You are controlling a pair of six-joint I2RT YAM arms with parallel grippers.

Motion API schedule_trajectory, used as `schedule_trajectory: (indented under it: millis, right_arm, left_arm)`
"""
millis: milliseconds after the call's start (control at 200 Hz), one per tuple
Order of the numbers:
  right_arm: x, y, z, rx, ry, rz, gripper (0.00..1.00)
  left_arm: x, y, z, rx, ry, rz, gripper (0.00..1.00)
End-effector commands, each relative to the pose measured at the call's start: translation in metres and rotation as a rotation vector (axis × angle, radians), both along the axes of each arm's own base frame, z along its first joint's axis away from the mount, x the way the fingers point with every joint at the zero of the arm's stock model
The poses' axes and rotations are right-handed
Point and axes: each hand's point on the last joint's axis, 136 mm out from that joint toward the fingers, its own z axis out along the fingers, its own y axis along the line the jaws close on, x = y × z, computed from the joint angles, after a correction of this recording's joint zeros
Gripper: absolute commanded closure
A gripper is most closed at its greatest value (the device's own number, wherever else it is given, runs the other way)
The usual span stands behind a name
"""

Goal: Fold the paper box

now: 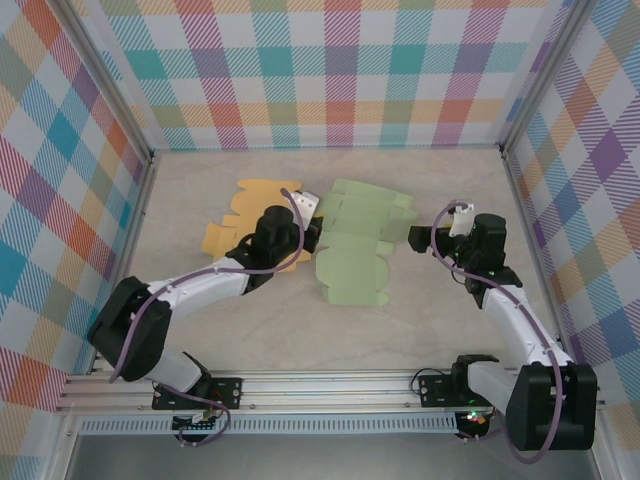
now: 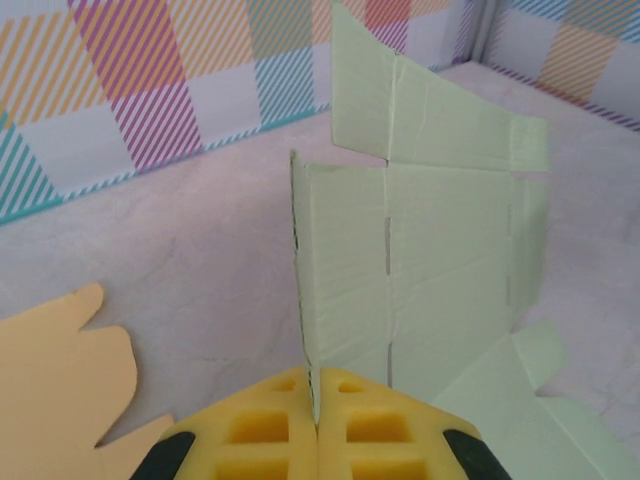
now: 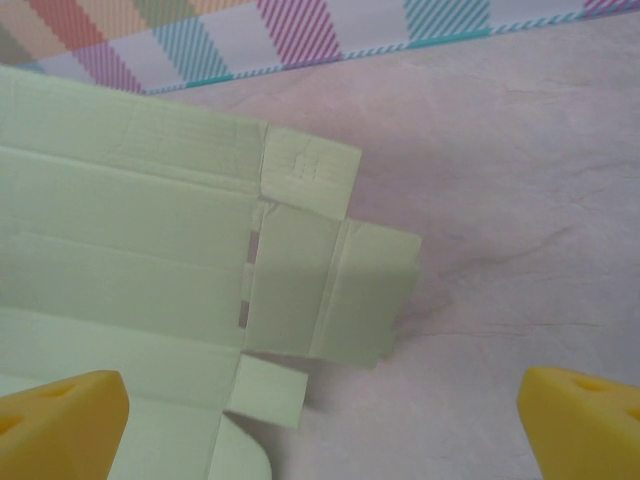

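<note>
Pinching paper box [image 2: 430,280] edge, left hand [image 2: 316,428] cropped

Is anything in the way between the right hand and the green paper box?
No, nothing I can see. The open right hand is right beside the green paper box, with only table between them.

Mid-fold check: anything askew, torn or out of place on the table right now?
Nothing looks torn. The green box blank is not flat: one panel stands on edge, pinched between the fingers of the left gripper, which fits the fold. An orange blank lies partly under the left arm.
</note>
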Motion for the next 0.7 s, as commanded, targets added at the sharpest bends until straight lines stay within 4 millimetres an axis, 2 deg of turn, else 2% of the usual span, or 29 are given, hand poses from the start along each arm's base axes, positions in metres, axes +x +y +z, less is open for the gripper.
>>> schedule_trajectory:
  millis: [0, 245, 420, 500, 695]
  right_arm:
    - [-0.001, 0.014, 0.012, 0.029, -0.038, 0.105, 0.0]
    - [0.003, 0.013, 0.008, 0.108, -0.034, 0.15, 0.0]
    - [0.013, -0.007, 0.01, 0.239, -0.032, 0.144, 0.0]
    - [0.015, -0.009, 0.012, 0.296, -0.046, 0.18, 0.01]
    - [0.014, -0.008, 0.012, 0.296, -0.072, 0.205, 0.03]
  left_arm:
    - [-0.016, -0.007, 0.047, -0.078, -0.125, -0.136, 1.0]
    - [-0.032, -0.005, 0.054, -0.093, -0.148, -0.202, 1.0]
    - [-0.046, -0.008, 0.063, -0.108, -0.161, -0.267, 1.0]
    - [-0.05, -0.008, 0.066, -0.115, -0.165, -0.286, 1.0]
    - [-0.063, -0.01, 0.079, -0.142, -0.187, -0.347, 1.0]
